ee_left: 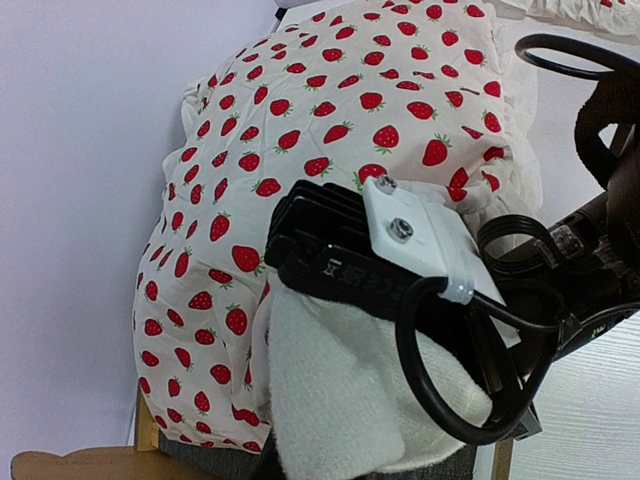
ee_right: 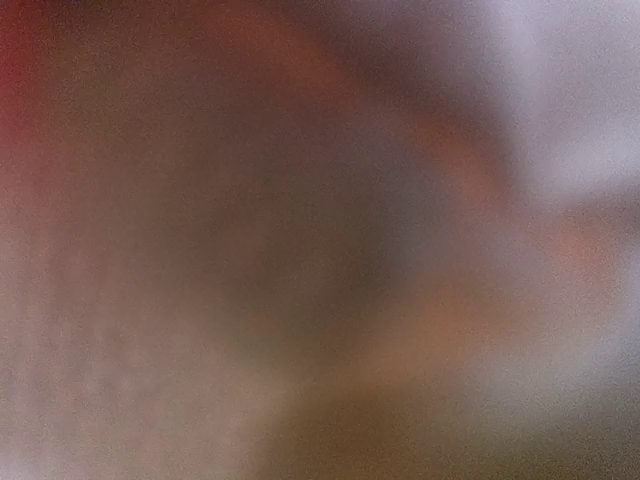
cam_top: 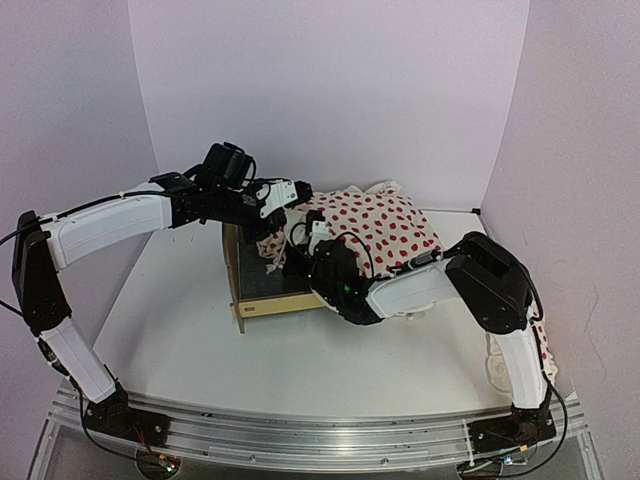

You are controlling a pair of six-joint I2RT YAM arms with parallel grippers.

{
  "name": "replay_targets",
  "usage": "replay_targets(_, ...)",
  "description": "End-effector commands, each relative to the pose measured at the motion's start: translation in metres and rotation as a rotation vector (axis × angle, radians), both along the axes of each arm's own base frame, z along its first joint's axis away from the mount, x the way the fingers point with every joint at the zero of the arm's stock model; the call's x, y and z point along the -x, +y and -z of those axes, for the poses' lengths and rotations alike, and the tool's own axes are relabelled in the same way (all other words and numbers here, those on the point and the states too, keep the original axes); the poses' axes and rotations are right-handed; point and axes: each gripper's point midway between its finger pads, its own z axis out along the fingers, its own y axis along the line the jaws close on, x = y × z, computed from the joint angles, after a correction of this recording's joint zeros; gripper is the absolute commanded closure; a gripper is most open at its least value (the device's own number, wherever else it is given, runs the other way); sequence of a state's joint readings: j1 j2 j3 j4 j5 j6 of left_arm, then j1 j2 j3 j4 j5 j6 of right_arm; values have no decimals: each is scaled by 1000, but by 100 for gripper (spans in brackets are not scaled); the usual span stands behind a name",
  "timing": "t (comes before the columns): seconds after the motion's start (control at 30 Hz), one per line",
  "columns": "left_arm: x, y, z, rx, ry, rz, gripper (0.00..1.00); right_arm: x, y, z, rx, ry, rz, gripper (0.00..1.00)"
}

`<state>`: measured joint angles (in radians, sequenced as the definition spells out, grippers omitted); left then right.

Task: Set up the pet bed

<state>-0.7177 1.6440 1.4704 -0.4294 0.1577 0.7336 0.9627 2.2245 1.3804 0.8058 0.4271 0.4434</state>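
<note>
— How are the jaws found?

— The left gripper [cam_top: 283, 198] is shut, high over the far left corner of the pet bed [cam_top: 268, 283]. Its fingertips cannot be made out, so it cannot be told whether cloth is pinched, though a fold of the duvet [cam_top: 385, 225] is seen hanging just under it. The right gripper [cam_top: 305, 245] is shut too and is buried in the duvet's near edge. Its own camera is blurred by cloth pressed against it, so a hold there cannot be confirmed either.

— And where is the bed placed from them?

— Directly below both. Its grey base [cam_top: 262, 270] is exposed on the near-left side of the jaws, bounded by a plywood board [cam_top: 285, 306] on the near side. The rest is covered by the duvet, which is heaped toward the far right.

— The long axis?

— It is judged to run left to right under the heap, but the covered end cannot be checked.

— Which arm is better placed?

— The right one is lower and closer to the base. It is judged that the cloth must be carried toward the near left.
</note>
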Motion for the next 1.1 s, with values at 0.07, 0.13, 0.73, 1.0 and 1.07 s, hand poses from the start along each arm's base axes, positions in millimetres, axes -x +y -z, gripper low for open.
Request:
replay_targets(0.07,6,7,-23,37,-28,-1,100,30,2,-40,8,-13,-164,100)
replay_targets(0.13,6,8,-22,37,-28,-4,100,45,2,-48,26,14,-232,100)
replay_targets(0.73,18,15,0,23,30,4,100,177,-21,-13,204,376,-661,100)
replay_targets(1.0,32,18,17,16,99,27,100,189,-20,40,300,510,-691,87)
replay_targets(1.07,32,16,16,24,100,32,100,178,-15,31,312,455,-667,78)
